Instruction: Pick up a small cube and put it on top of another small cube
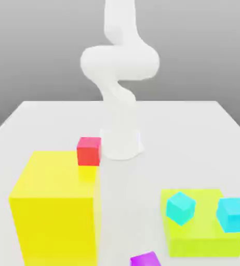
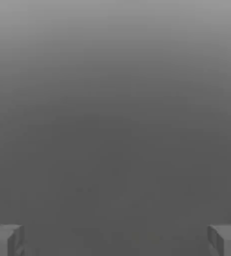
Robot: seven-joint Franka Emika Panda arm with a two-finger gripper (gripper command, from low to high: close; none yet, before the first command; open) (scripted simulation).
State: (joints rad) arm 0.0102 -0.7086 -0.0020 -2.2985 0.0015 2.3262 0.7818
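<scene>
Since the purple cube (image 1: 145, 259) sits on the table (image 1: 195, 145) at the exterior view's bottom edge, nothing is done yet. The fingers (image 2: 5, 240) stand wide apart and hold nothing. The corner-forward cyan cube (image 1: 181, 208) waits on a flat yellow-green block (image 1: 205, 241), bare on top. Reaching, grabbing, lifting and stacking are all left, I think.

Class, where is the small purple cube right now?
In the exterior view, the purple cube sits at the bottom edge, between the big yellow block and the lime slab.
</scene>
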